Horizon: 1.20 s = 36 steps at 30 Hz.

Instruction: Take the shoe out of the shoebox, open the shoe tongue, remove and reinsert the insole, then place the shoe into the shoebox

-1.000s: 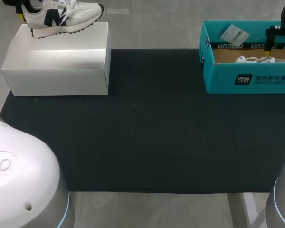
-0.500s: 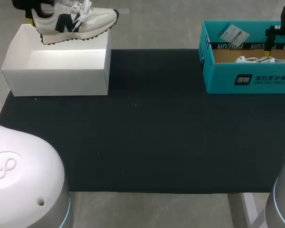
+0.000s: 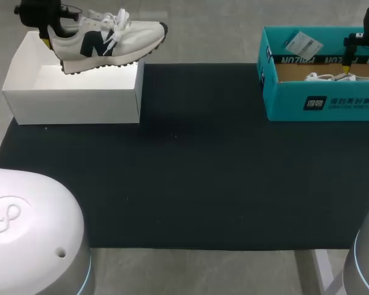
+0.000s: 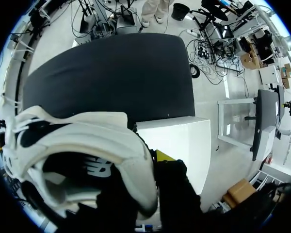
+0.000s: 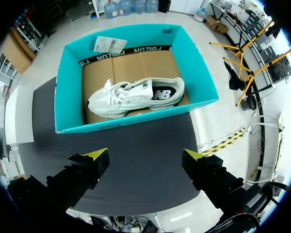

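bases (image 3: 31, 236): white domes, blue ring | R claw (image 5: 145, 156): blk fingers, yellow tips | L claw (image 3: 50, 38): prob. same

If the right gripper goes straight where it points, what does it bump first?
Probably the black mat just in front of the teal shoebox, or its near wall; the right gripper hangs high, so depth is unclear.

matt black cloth mat (image 3: 190, 178); at its far-left corner, smooth white card box (image 3: 74, 92) and pale cloth shoe (image 3: 107, 38); at its far-right, teal cardboard box (image 3: 283, 98), brown inside.

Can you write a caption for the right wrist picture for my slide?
Open right gripper hovers over a teal box holding a white shoe.
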Tool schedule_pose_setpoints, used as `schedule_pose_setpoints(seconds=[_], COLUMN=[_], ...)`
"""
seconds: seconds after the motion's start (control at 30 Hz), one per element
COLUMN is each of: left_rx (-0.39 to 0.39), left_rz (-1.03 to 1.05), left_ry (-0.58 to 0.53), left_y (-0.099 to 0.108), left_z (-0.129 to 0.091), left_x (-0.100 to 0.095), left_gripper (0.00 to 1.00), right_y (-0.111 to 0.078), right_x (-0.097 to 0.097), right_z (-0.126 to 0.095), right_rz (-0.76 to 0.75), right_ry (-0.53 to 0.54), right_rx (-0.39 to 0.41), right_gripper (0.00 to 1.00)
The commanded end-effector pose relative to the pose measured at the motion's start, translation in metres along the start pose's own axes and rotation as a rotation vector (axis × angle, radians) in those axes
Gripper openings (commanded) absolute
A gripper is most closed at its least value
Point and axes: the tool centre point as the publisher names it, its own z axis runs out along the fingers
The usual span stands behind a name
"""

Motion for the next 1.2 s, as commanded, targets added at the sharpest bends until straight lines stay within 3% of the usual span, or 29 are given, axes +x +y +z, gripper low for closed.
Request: schedule_pose_setpoints(seconds=[0.03, 0.17, 0.87, 0.97, 1.2], left_rx=[-0.186, -0.187, -0.187, -0.157, -0.168], left_rz=[0.001, 0.023, 0.023, 0.01, -0.008], left_ry=[0.009, -0.003, -0.003, 0.034, 0.09], left_y=[-0.028, -0.042, -0.042, -0.049, -0.061], left_z=[-0.005, -0.005, -0.005, -0.011, -0.022], left_x=[-0.008, -0.015, -0.015, -0.027, -0.063], left_gripper=[0.0, 0.0, 0.0, 0.0, 0.0], right_y=[-0.001, -0.001, -0.001, -0.001, -0.001], right_x=[0.0, 0.0, 0.0, 0.0, 0.0], right_z=[0.0, 0.0, 0.0, 0.0, 0.0], right_rz=[0.001, 0.001, 0.001, 0.001, 0.001], right_ry=[0.0, 0.0, 0.0, 0.0, 0.0], right_rx=[-0.002, -0.002, -0.002, -0.002, -0.002], right_gripper=[1.0, 1.0, 1.0, 1.0, 1.0])
